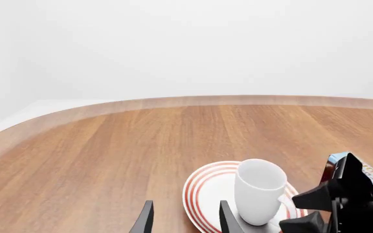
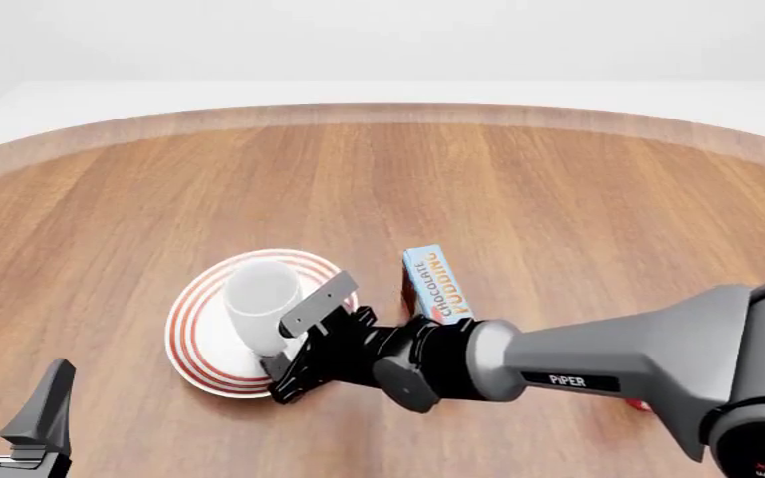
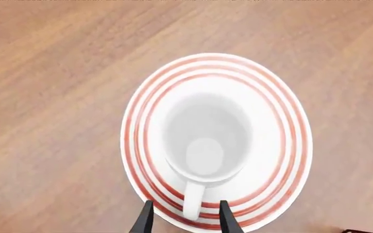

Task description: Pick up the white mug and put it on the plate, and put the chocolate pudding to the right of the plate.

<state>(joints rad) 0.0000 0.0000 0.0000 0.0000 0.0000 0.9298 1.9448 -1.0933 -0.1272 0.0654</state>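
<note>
- Since the white mug (image 3: pixel 206 141) stands upright inside the red rings of the plate (image 3: pixel 282 145), we judge the first half of the task all but done, and the step in hand is to free the mug cleanly.
- Its handle points back between the fingers of the right claw (image 3: pixel 182 219); the right wrist view shows a sliver of gap on each side, so we read this claw as spread apart and not clamped on the handle.
- We would draw this claw back along the line of the handle, or lift it straight up. Any sideways swing risks a finger catching the loop and tipping the mug or dragging it off the plate.
- We would also watch the lower finger, which seems to lie close over the plate's rim in the front view.
- Just beside the plate on its right, the chocolate pudding (image 2: pixel 434 284) stands on the table (image 2: pixel 556 189), near the right arm's wrist. It already looks to be on the correct side, though we cannot tell whether the wrist touches it.
- For that reason we would retreat slowly and keep the wrist off the carton.
- Well apart at the near edge, the left claw (image 2: pixel 11 403) hovers spread wide and empty, clear of the work.
</note>
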